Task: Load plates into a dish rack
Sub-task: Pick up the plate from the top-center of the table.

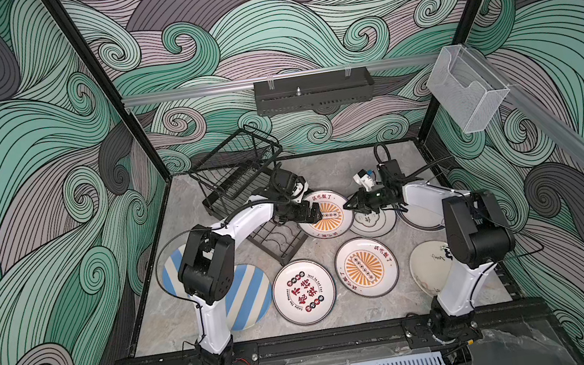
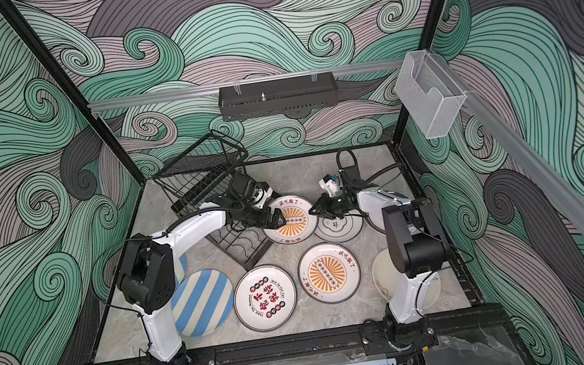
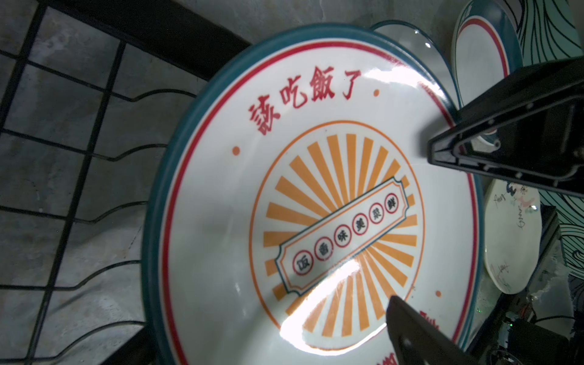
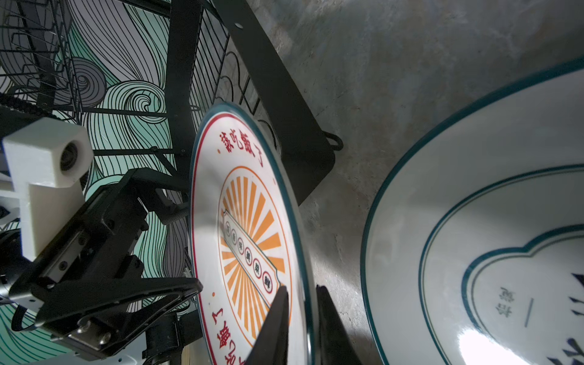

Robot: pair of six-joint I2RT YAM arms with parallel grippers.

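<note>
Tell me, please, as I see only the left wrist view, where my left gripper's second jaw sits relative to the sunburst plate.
Observer: In the right wrist view the left gripper has its jaws wide apart at the rim of the sunburst plate; the second one looks to be behind the plate.
Operator: Thanks. How does the other gripper meet the rim?
Observer: The right gripper has one jaw on each side of it; whether they clamp I cannot tell.
Operator: Is anything in the dish rack?
Observer: In both top views the dish rack holds nothing that I can see.
</note>
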